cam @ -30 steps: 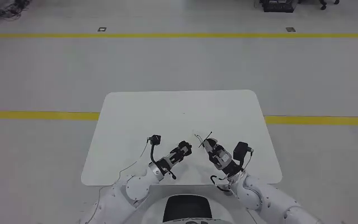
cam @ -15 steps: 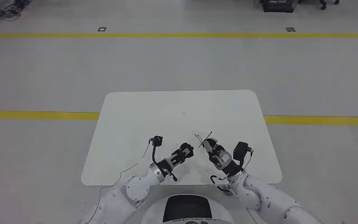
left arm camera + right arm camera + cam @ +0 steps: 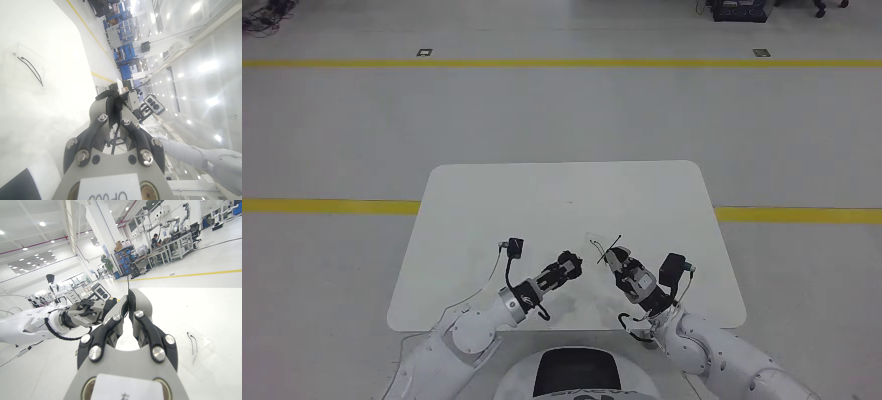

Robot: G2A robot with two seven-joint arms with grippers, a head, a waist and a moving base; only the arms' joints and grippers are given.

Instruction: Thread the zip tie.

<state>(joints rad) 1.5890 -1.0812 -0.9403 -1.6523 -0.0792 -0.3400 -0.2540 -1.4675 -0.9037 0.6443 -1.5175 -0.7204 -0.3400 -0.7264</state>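
Note:
A thin black zip tie sticks up from my right gripper, which is shut on it above the table's near middle. In the right wrist view the strap rises straight out of the closed fingertips of the right gripper. My left gripper hovers just to its left, pointing at it. Seen from the left wrist, the left gripper has its fingers pressed together, and I cannot tell whether anything is pinched between them. The right gripper lies just beyond.
A clear plastic bag with spare black zip ties lies on the white table just beyond the grippers; it also appears from the wrists. The far and side parts of the table are bare.
My left arm swung its elbow leftward, and its gripper drew slightly back from the right gripper. The right arm and the zip tie stayed put.

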